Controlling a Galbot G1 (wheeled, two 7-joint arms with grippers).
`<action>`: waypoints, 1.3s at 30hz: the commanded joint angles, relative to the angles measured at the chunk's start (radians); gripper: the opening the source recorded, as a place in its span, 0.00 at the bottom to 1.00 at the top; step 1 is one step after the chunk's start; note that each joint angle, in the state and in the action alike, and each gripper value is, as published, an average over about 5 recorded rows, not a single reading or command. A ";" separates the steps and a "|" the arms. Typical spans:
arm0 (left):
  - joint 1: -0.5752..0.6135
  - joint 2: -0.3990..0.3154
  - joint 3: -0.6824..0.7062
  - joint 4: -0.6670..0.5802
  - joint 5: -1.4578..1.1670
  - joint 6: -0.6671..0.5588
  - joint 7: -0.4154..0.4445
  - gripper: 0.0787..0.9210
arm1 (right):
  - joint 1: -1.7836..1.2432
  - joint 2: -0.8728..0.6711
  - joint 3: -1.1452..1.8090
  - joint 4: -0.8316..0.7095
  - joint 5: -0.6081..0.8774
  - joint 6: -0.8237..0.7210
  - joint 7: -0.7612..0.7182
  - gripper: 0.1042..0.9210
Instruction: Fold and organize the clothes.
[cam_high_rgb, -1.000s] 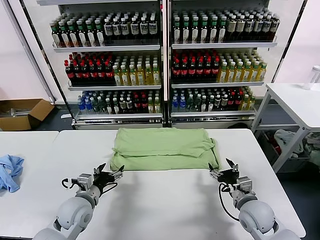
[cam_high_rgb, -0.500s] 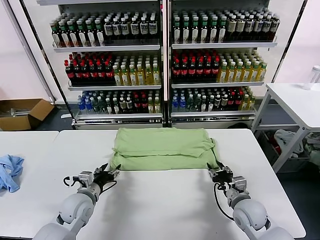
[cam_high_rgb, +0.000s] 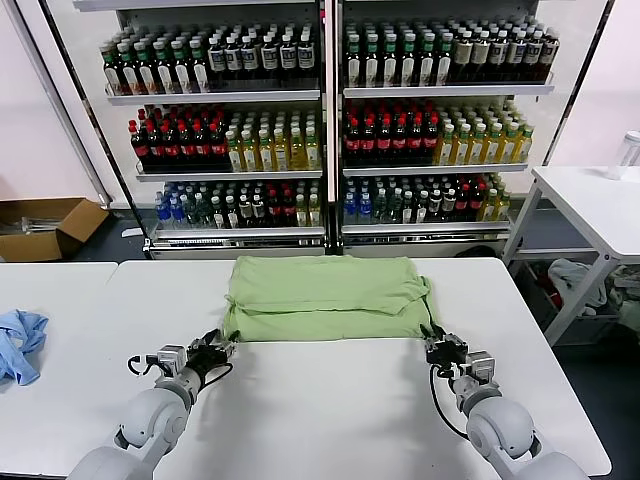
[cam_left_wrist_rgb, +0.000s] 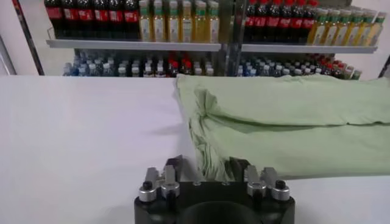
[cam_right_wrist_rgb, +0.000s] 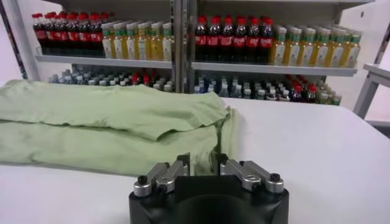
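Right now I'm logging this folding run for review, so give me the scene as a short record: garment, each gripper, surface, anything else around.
garment: light green shirt, partly folded, lying flat on the white table
left gripper: at the shirt's near left corner, fingers open at the fabric edge
right gripper: at the near right corner, fingers partly open at the fabric
other cloth: light blue cloth far to the left, untouched
background: drinks shelves; cardboard box on the floor

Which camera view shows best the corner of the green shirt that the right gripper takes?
The right wrist view: the shirt corner sits between the right gripper fingers, close up. The head view shows it small and partly covered by the gripper. The left wrist view shows only the opposite corner.
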 joint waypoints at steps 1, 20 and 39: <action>-0.002 -0.001 0.002 0.017 -0.002 0.001 0.007 0.65 | 0.001 0.002 0.000 -0.004 0.003 0.001 0.000 0.32; 0.014 0.005 0.010 -0.003 0.031 -0.023 0.038 0.21 | -0.006 0.007 -0.002 0.003 0.009 -0.004 0.000 0.00; 0.254 0.085 -0.063 -0.294 0.046 0.031 -0.169 0.00 | -0.250 -0.157 0.092 0.319 0.033 -0.150 0.048 0.00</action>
